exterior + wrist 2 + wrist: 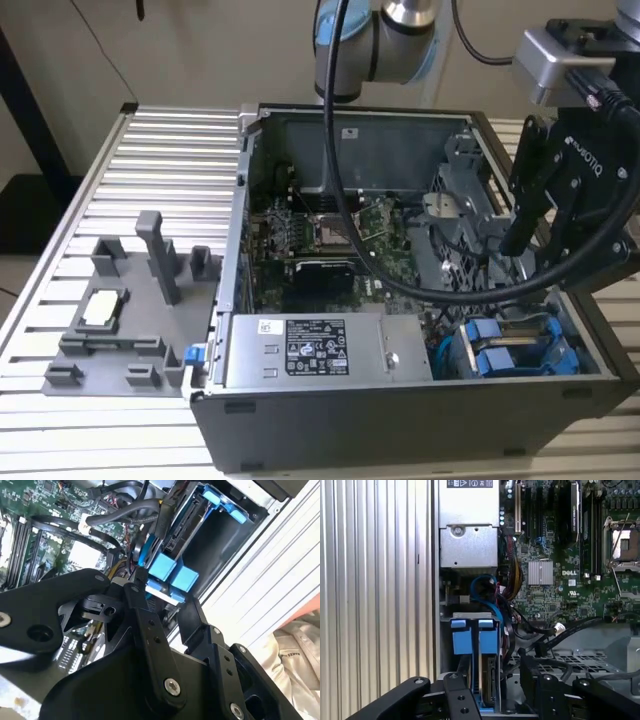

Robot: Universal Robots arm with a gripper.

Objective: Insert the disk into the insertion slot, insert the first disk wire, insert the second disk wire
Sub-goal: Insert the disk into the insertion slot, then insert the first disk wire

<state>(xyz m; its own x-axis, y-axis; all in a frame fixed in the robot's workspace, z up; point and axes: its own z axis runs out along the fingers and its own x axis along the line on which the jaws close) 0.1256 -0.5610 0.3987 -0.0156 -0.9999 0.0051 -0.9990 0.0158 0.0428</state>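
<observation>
Over at the exterior view's right end of the open computer case (400, 425), the black hand (535, 245) hangs just above the corner where the drives live. Look at those fingers (150, 630) in the second wrist view: spread apart, daylight between them, nothing in their grip. An empty, open hand, no question.

And the disk (489, 677)? It stands on edge down in the insertion slot (470, 615), the grey sheet-metal bay right beside the power supply (310, 350). Its two blue tabs (475, 639) sit side by side at the mouth of the bay, and in the first wrist view the hand's fingers line up to either side of the drive, above it and not touching.

Now the cabling. A blue cable (482, 582) loops up between the power supply and the bay and drops back toward the tabs; where its end lands, I cannot tell. A black cable (580, 627) runs across the edge of the motherboard (320, 235), a white label wrapped around it.

Across at the exterior view's left, a grey tray (110, 320) of fixtures rests on the ribbed metal worktop (150, 140), well apart from the hand.
</observation>
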